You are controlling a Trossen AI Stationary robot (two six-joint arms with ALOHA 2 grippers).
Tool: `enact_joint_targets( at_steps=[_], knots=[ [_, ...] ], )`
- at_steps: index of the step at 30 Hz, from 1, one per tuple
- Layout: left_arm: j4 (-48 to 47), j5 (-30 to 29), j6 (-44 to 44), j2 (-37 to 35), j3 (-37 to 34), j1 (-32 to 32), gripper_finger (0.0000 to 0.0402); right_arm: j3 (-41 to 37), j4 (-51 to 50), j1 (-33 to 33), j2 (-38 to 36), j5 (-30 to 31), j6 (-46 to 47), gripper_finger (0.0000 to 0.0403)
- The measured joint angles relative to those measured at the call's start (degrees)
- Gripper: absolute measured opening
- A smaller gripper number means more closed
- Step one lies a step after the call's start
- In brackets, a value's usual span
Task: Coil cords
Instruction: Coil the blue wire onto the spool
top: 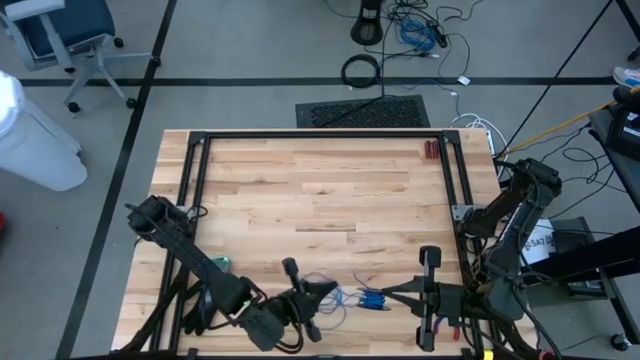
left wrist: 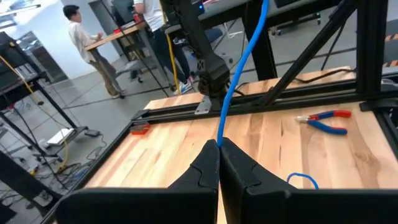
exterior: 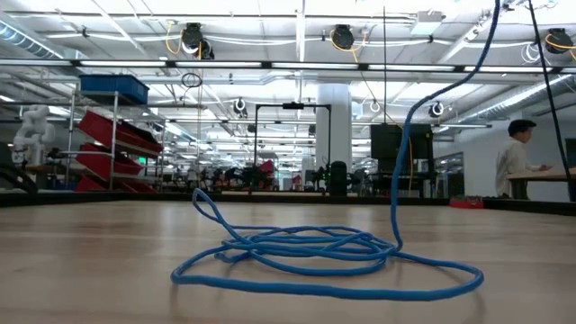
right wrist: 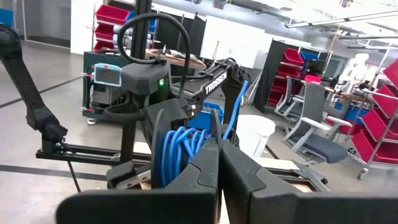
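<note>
The cords are one thin blue wire. Part of it lies in loose loops [exterior: 306,247] on the wooden table near its front edge, and one strand [exterior: 405,135] rises from the heap out of view. A bundle of several turns [right wrist: 180,149] sits at my right gripper [top: 388,296], which is shut and points toward the table's left. My left gripper [top: 330,290] faces it a short way off and is shut on a strand. My left gripper pinches a single strand [left wrist: 219,138] of the cords between its two fingertips. The fingers point roughly level toward the table's right. The strand runs up and away from them, clear of the table. My right gripper holds the bundle of several turns [right wrist: 186,155], which shows beside one finger [right wrist: 208,171]. The fingers hide the place of contact. The bundle hangs clear of the table, and a strand [right wrist: 239,93] leads from it to the left gripper.
Red-and-blue-handled pliers [left wrist: 323,121] lie at the table's near right. A black metal frame [top: 320,135] runs along the far edge and both sides. A small green thing [top: 220,264] lies by the left arm. People stand in the room beyond the table.
</note>
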Motion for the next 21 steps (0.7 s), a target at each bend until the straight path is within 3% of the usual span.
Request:
enact_joint_targets(
  at_steps=[21],
  knots=[
    [0.2,-1.36,1.44,-1.5,0.0,-1.63,0.0002,-0.02,-5.74,-0.96,-0.11,-2.6,5.64,0.0]
  ],
)
